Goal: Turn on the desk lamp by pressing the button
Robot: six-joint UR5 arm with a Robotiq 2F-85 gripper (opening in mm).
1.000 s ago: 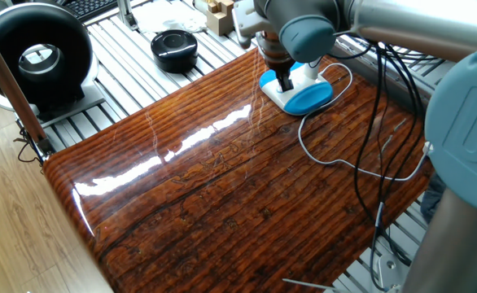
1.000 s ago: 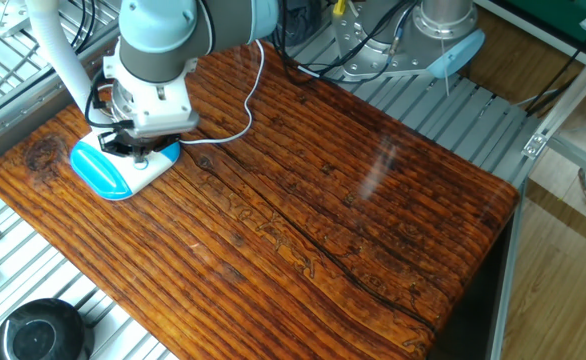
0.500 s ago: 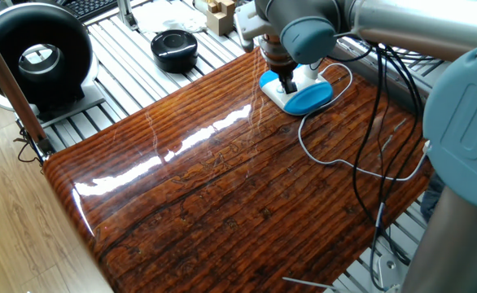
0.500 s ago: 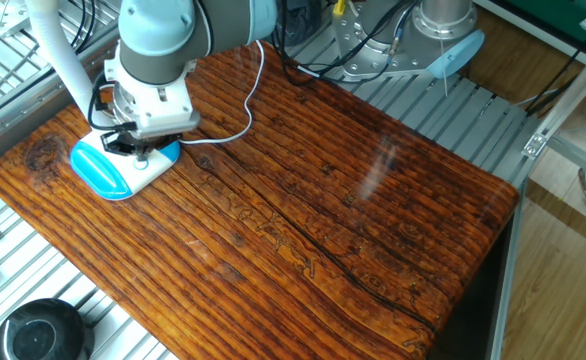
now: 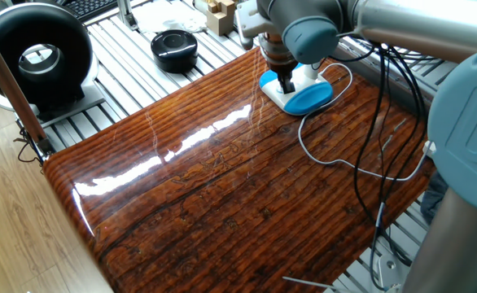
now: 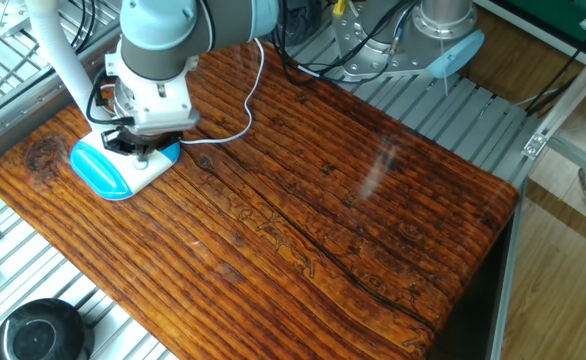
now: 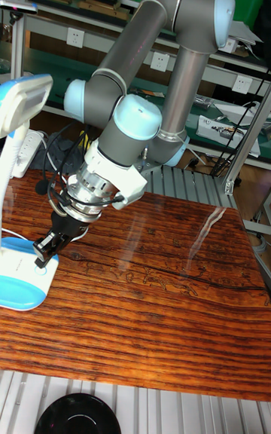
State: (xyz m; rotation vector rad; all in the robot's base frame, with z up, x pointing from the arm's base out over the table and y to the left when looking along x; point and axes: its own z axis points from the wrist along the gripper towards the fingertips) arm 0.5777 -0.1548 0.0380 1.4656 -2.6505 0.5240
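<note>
The desk lamp's flat white-and-blue base (image 5: pixel 307 98) (image 6: pixel 108 172) (image 7: pixel 21 288) lies at a far corner of the wooden table (image 5: pixel 222 195). Its white stem (image 7: pixel 10 178) rises to a blue-and-white head (image 7: pixel 26 101), and a thin white cord (image 5: pixel 330 156) (image 6: pixel 243 118) trails away from it. My gripper (image 5: pixel 286 85) (image 6: pixel 139 158) (image 7: pixel 44 254) points down with its black fingertips shut together, resting on the white half of the base. The button is visible just beside the fingertips.
A round black disc device (image 5: pixel 174 47) (image 6: pixel 38 328) (image 7: pixel 75 413) sits on the metal slats beside the table. A large black ring-shaped device (image 5: pixel 39 50) stands at the far left. Black cables (image 5: pixel 377 122) hang from the arm over the table's right side.
</note>
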